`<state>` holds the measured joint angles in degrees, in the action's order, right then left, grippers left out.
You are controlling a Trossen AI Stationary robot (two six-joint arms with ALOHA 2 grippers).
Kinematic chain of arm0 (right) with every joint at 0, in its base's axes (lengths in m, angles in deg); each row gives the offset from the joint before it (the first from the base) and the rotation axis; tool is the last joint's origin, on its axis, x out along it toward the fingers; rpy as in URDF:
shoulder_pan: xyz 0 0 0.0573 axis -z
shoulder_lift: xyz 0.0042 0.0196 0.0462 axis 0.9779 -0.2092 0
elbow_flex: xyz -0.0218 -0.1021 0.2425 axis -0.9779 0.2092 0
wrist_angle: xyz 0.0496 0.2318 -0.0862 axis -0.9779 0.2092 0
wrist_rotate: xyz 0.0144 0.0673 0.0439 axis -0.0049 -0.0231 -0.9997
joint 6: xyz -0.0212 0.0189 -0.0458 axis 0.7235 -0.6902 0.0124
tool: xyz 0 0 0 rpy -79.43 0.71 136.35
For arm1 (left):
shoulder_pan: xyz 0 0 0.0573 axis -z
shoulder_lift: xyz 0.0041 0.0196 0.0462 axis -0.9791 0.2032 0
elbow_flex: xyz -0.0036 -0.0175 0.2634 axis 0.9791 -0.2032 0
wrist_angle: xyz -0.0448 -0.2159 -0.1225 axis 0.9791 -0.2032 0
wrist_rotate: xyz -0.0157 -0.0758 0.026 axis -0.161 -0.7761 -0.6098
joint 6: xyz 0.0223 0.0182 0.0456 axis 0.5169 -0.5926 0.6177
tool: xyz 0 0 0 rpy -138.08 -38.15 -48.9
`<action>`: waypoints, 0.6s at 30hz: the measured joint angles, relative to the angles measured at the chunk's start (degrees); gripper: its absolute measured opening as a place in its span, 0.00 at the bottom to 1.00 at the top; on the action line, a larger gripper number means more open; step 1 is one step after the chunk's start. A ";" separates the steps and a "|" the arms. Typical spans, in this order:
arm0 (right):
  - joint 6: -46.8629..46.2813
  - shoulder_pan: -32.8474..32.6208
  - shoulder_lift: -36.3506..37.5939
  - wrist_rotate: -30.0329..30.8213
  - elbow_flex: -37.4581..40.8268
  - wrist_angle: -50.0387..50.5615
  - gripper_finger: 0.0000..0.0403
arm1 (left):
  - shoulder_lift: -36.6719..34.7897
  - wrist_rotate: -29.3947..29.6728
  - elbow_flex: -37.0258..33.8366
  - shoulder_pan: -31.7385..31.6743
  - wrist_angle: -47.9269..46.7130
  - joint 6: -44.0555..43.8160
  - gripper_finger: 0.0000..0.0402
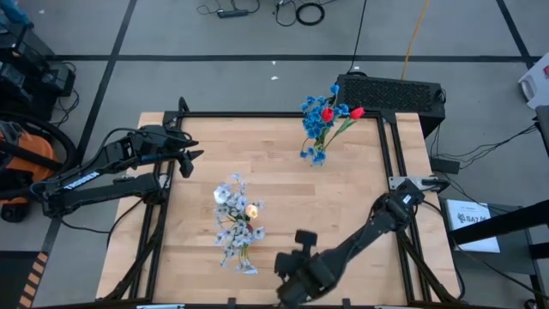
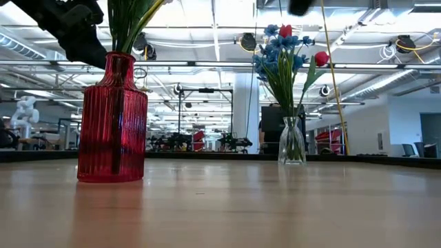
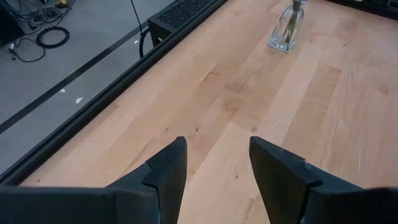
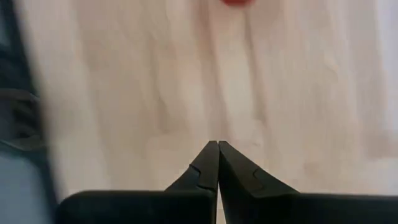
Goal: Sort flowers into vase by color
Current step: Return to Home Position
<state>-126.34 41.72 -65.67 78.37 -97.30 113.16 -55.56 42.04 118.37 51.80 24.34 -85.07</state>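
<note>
Right gripper [image 4: 217,144], at the light wooden bench's [image 4: 124,93] front edge, fills the right wrist view: jaws pressed together, gripping nothing. Left wrist view: left gripper [image 3: 217,146], at the left edge, partly open and empty, faces the clear glass vase [image 3: 286,28]. High view: pale blue-white flowers [image 1: 236,219] stand near the front edge, bright blue and red flowers [image 1: 324,120] at the rear edge; no stem lies loose. Treat sorting as finished; you need only draw both arms home, clear of the blooms. Low view: ribbed red glass vase [image 2: 111,120] on smooth wood; lit workshop hall [image 2: 207,103] behind.
</note>
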 joint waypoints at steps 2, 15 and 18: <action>4.65 1.46 0.22 -0.19 2.54 1.02 0.00 | 0.01 0.00 0.00 -0.02 -0.01 0.00 0.45; 14.13 4.63 38.14 -0.87 69.80 -45.37 0.00 | 0.00 0.04 0.00 0.00 0.92 -0.13 0.45; 16.96 6.98 51.07 -0.28 84.21 -58.79 0.00 | 0.01 0.07 0.00 -0.01 0.93 -0.13 0.45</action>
<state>-109.37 48.70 -14.60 78.09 -13.10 54.36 -55.54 42.11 118.37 51.79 25.27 -85.20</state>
